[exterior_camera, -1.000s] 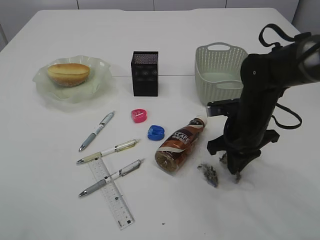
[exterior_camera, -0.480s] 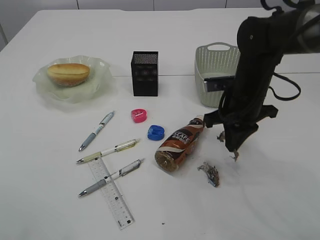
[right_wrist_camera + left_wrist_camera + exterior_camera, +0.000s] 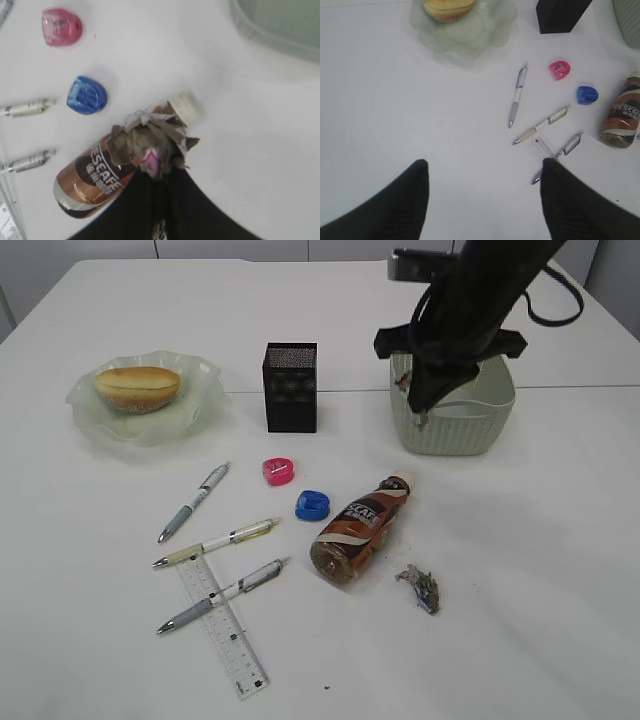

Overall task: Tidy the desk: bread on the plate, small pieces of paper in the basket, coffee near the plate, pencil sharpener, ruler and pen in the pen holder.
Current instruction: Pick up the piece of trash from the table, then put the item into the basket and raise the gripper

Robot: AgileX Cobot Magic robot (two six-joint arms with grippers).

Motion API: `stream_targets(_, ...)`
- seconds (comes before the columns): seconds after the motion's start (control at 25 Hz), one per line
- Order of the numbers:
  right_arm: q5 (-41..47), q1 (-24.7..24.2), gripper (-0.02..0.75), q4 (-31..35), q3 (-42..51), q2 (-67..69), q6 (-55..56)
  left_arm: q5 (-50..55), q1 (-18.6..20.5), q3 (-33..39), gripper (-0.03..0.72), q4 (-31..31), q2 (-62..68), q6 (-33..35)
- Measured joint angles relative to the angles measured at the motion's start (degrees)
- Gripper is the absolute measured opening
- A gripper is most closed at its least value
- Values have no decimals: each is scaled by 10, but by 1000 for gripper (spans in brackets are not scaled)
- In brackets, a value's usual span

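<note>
- Right gripper [image 3: 150, 157] clamped on a crumpled paper scrap [image 3: 147, 142]; wrist view shows the wad pinched at the fingertips.
- Exterior view: right gripper [image 3: 418, 400] hangs at the front-left rim of the basket [image 3: 480, 430], which sits by the table's far edge, right of centre. Scrap looks to be over the rim or just short of it; can't tell which.
- Left gripper [image 3: 485, 200] fingers spread wide, holding nothing, over bare table near the left side; not seen in exterior view.
- Second paper scrap [image 3: 420, 588] on the table toward the near edge, just right of the coffee bottle [image 3: 358, 532].
- Coffee bottle lies on its side mid-table, well apart from the plate [image 3: 95, 425].
- Bread [image 3: 137, 387] already on the plate, far-left area of the table.
- Pen holder [image 3: 290, 387] upright, far side, centre; looks to hold none of the desk items yet.
- Pink sharpener [image 3: 278, 471] and blue sharpener [image 3: 312, 504] near each other in front of the holder.
- Three pens [image 3: 215, 540] and the ruler [image 3: 224, 625] left of centre toward the near edge; nearest pen crosses the ruler.
- Step, as judged: carrying paper to the basket, release pending.
- Next move needs: get fully over the basket's opening, then let go so the scrap falls inside, not on the rim.
- Left to do, as judged: second scrap, coffee, sharpeners, pens, ruler.
</note>
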Motion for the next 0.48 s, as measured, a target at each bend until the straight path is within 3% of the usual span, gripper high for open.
stream_targets(0.28, 9, 0, 6, -98, -118, 27, 28, 0, 0, 0, 507, 0, 0, 0)
stream_targets(0.48, 8, -6, 7, -176, -155, 29, 70, 0, 0, 0, 507, 0, 0, 0)
